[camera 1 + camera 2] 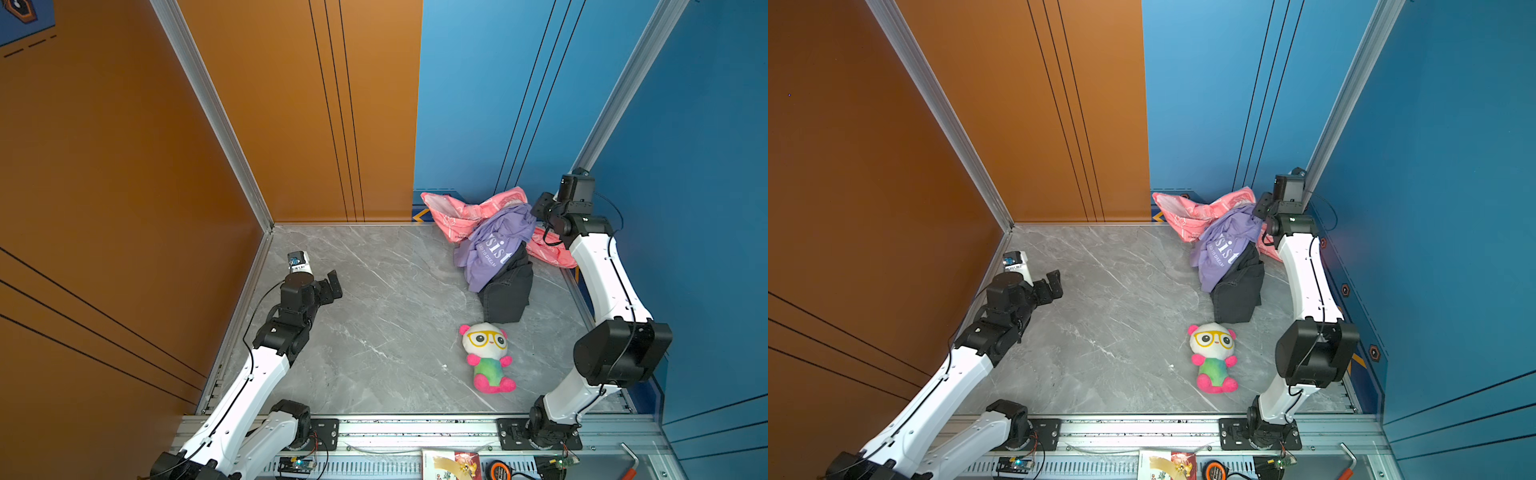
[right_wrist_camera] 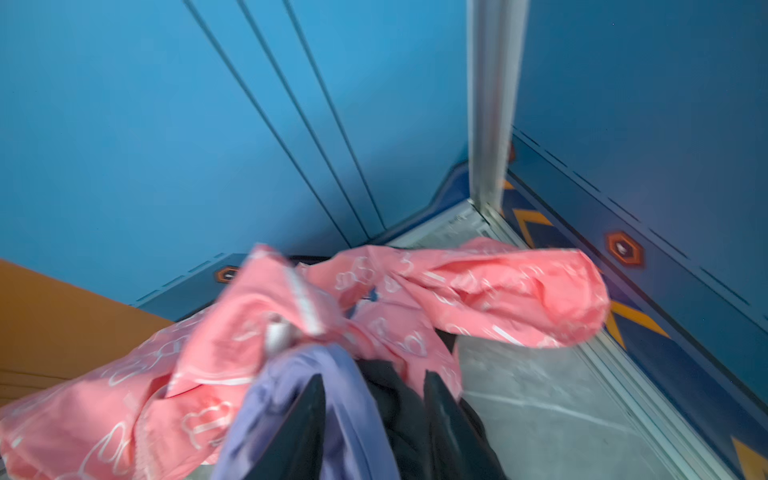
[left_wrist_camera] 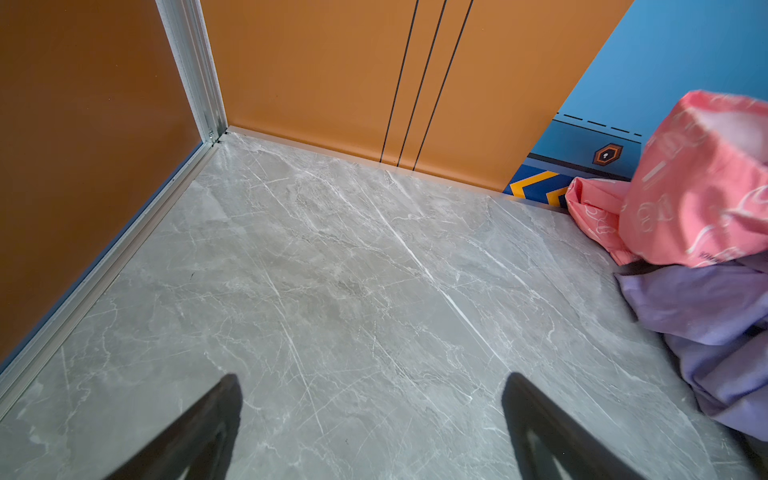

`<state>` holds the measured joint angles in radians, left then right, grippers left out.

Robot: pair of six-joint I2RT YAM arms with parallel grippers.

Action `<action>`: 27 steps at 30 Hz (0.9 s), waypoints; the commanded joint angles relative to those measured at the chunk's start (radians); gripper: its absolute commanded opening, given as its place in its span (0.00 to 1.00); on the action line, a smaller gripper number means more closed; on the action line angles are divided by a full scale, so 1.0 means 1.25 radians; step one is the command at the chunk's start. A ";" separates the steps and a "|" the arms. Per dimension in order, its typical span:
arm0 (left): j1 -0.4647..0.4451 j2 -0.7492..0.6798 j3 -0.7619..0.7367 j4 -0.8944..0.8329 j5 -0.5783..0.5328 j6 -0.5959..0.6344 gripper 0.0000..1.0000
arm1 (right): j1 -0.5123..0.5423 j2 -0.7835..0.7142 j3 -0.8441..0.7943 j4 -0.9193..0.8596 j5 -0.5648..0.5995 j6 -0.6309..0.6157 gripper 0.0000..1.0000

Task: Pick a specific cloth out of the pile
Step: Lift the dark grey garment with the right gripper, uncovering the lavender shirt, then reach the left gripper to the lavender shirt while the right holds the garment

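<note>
Looking at the cloth (image 1: 492, 249) draped over the pile (image 1: 505, 297), just behind the panda plush (image 1: 488, 357). Seems light and floppy, likely to drag neighbours along, so better pinching a bunched fold by the lettering. Right gripper (image 2: 373, 376) beyond the panda plush with jaws half spread around loose folds, no clear pinch. Left gripper (image 3: 370, 386) well off from the panda plush, spread wide, empty.

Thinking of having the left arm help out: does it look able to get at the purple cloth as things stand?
Probably yes: only bare table lies between the open left end effector and the purple cloth, whose near edge lies exposed.
</note>
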<state>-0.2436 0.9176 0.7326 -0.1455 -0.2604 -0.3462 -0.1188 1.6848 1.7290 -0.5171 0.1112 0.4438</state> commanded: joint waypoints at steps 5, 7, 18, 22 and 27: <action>-0.007 0.022 -0.007 0.021 0.007 -0.010 0.98 | -0.005 -0.045 -0.028 -0.069 0.014 0.028 0.56; -0.009 0.031 -0.002 0.024 0.009 -0.011 0.98 | 0.013 -0.045 -0.032 -0.070 -0.015 0.014 0.57; -0.026 0.073 0.023 0.046 0.018 -0.015 0.98 | 0.222 0.056 0.049 -0.067 -0.241 -0.167 0.79; -0.040 0.098 0.043 0.058 0.037 -0.021 0.98 | 0.265 0.084 0.082 -0.067 -0.248 -0.172 0.86; -0.069 0.164 0.073 0.087 0.095 -0.060 0.98 | 0.274 0.096 0.107 -0.067 -0.251 -0.185 0.89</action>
<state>-0.3099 1.0882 0.7864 -0.0757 -0.2100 -0.3855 0.2283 1.8072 1.8145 -0.5858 -0.1848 0.2474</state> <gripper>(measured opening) 0.982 0.884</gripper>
